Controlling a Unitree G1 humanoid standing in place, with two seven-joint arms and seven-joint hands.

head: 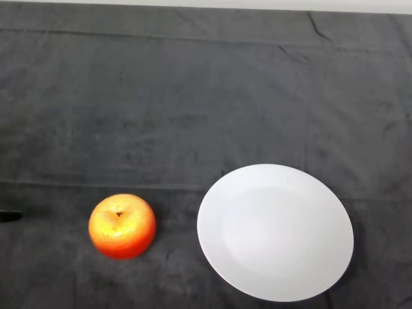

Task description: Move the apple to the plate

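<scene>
The apple point(121, 226) sits on the dark cloth point(161, 96) near the white plate point(322, 270), and a black tip point(9, 216), maybe the hand, peeks in, grip unclear.

I stand at a staged test table: wrinkled dark grey cloth point(193, 96) under one plain white round plate point(275, 232).

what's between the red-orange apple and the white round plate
Nothing: in the head view only a bare strip of dark cloth separates the red-orange apple from the white round plate.
</scene>
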